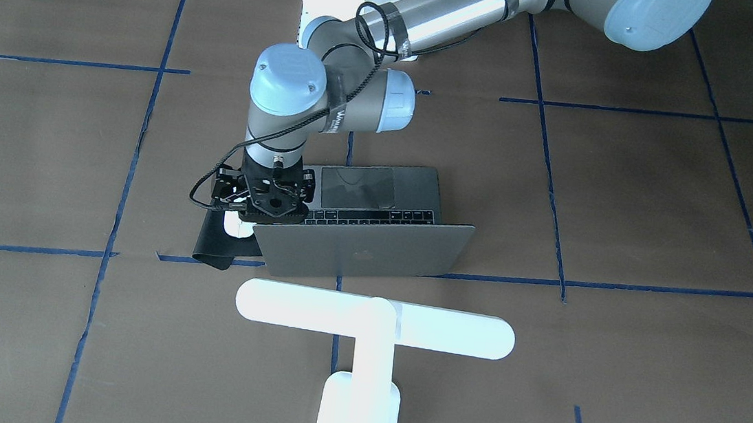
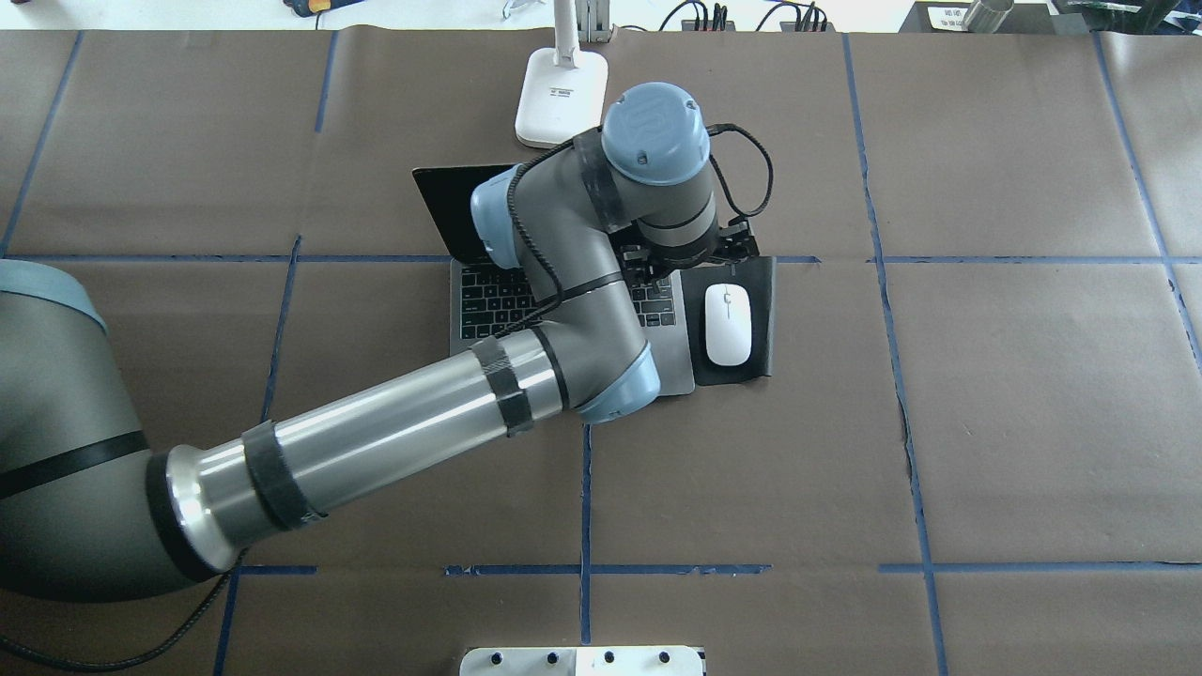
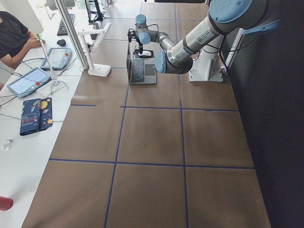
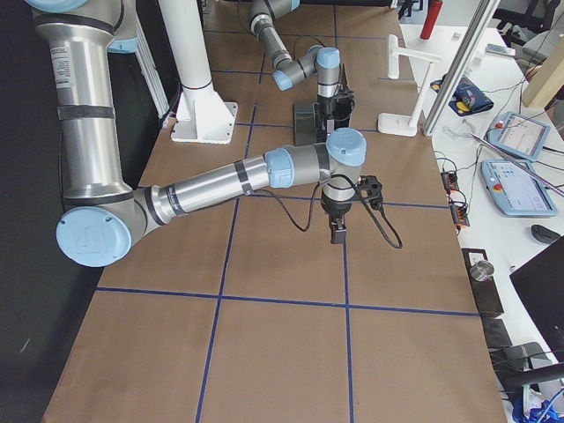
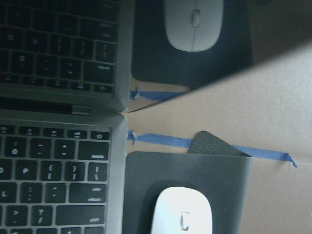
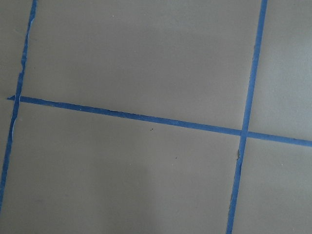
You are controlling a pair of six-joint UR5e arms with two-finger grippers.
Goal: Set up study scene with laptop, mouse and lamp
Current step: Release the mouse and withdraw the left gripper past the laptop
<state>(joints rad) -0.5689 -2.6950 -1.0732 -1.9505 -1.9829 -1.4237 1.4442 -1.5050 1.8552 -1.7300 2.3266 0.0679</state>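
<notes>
The grey laptop stands open at mid-table, its keyboard facing the robot. The white mouse lies free on a black mat at the laptop's right side and also shows in the left wrist view. My left gripper hangs over the mat's far end next to the lid, above the mouse. Its jaws look spread and hold nothing. The white lamp stands behind the laptop with its base on the table. My right gripper hovers over bare paper, empty, and I cannot tell whether it is open or closed.
Brown paper with a blue tape grid covers the table. The white bolted robot mount sits at the robot's edge. A side bench holds tablets, and a person sits there. The left arm's forearm crosses over the laptop.
</notes>
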